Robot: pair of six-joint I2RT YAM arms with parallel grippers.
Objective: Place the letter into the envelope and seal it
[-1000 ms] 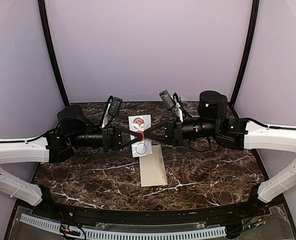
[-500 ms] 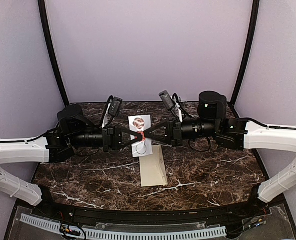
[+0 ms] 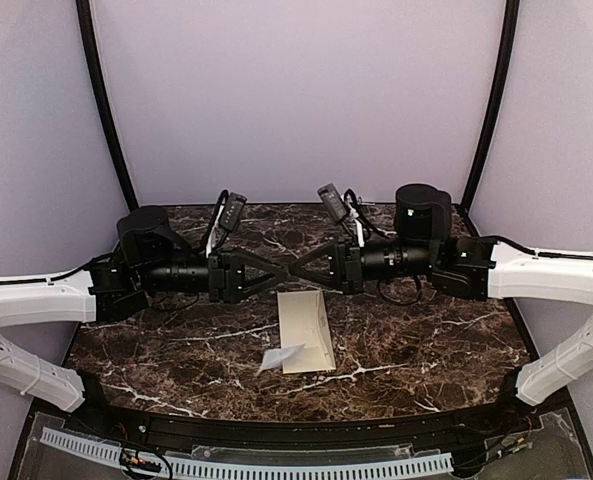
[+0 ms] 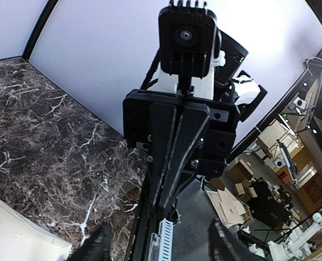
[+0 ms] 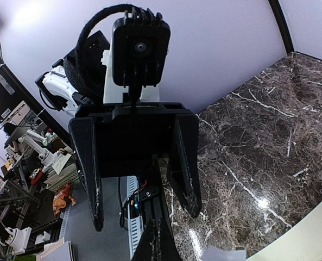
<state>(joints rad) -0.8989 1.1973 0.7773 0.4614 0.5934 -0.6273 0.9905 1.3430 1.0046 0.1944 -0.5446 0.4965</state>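
From above, the left gripper (image 3: 274,274) and the right gripper (image 3: 298,270) meet tip to tip in the air over the table (image 3: 426,340). The envelope (image 3: 304,325), a plain cream rectangle, lies flat below them on the side toward the arm bases. A small pale slip (image 3: 279,357) sits curled at its near left corner. The letter shows nowhere on the marble. I judge it is still outside the envelope, whose mouth is too small to read here.

The left wrist camera looks straight at the right gripper. Its fingers are pressed together into one wedge, with nothing showing between them. The left arm's own fingers are blurred dark shapes at the bottom edge, set well apart. A cream corner of the envelope lies below them.

The right wrist camera faces the left gripper, whose fingers are spread wide and hold nothing. The envelope's edge and the slip lie beneath it.

The envelope is thin, light paper that will bend and skate on the polished stone (the same goes for the letter). A flat sheet gives the fingers no face to pinch from above. The better hold is an edge or the flap, with the other gripper pinning the body down.
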